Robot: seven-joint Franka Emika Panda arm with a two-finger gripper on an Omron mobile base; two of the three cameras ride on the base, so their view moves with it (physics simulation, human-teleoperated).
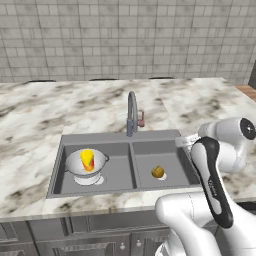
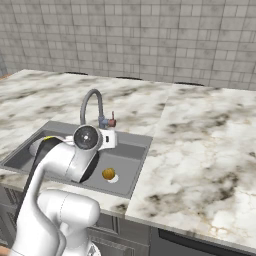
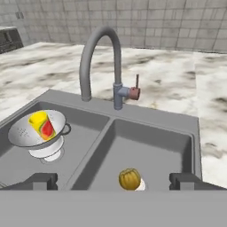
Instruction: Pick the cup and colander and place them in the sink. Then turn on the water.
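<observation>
The white colander (image 1: 87,167) stands in the left basin of the grey sink (image 1: 120,137), and the yellow cup (image 1: 87,160) with its red-orange patch sits tilted inside it. In the hand view the colander (image 3: 37,133) and cup (image 3: 41,125) lie at the left. My gripper (image 3: 114,181) hovers open over the front of the sink (image 3: 150,117), nothing between its fingertips (image 3: 42,181). It faces the arched grey faucet (image 3: 99,57) and its red-tipped lever (image 3: 134,92). No water shows at the spout.
A yellowish-brown ball (image 3: 129,178) rests on the drain of the right basin, just below my gripper. Marble counter (image 2: 200,150) spreads around the sink, with a tiled wall behind. My arm (image 2: 60,160) covers the left basin in the right base view.
</observation>
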